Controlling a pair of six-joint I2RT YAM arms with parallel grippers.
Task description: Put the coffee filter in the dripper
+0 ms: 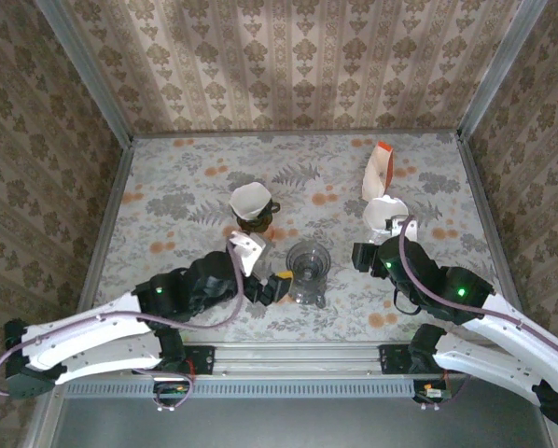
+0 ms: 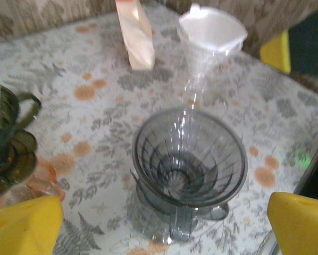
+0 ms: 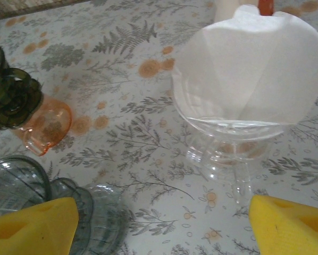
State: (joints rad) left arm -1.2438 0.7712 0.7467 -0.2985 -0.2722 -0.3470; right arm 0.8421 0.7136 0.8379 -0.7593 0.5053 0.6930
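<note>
Where the task stands: the grey dripper [image 2: 190, 159] between my arms is empty, so I judge the filter has yet to go into it.
Task's thing: one white filter [image 3: 249, 69] sits opened out in the clear dripper [image 3: 228, 143], right in front of my right gripper.
Left gripper [image 2: 163, 222]: released, yellow tips spread wide to either side of the grey dripper, grasping nothing.
Right gripper [image 3: 161, 224]: spread wide too, empty, and short of the clear dripper.
Next move, as I judge it: reach in with the right gripper and pinch only the paper's upper rim. Lift it clear without dragging the light clear dripper along, then lower it point-down into the grey cone.
Risk: the paper is thin and may crumple or slip, and the clear dripper may tip.
Drippers: three, one grey, one clear, and one green [image 1: 257, 217] farther back on the table [image 1: 186, 187].
Filters: two in sight, the second filter [image 1: 249, 198] resting in the green dripper.
Bag [image 1: 379, 168]: one, orange-topped, beyond the clear dripper.
Orange glass [image 3: 50, 125]: one, touching the green dripper; I cannot tell whether the dripper stands on it.
</note>
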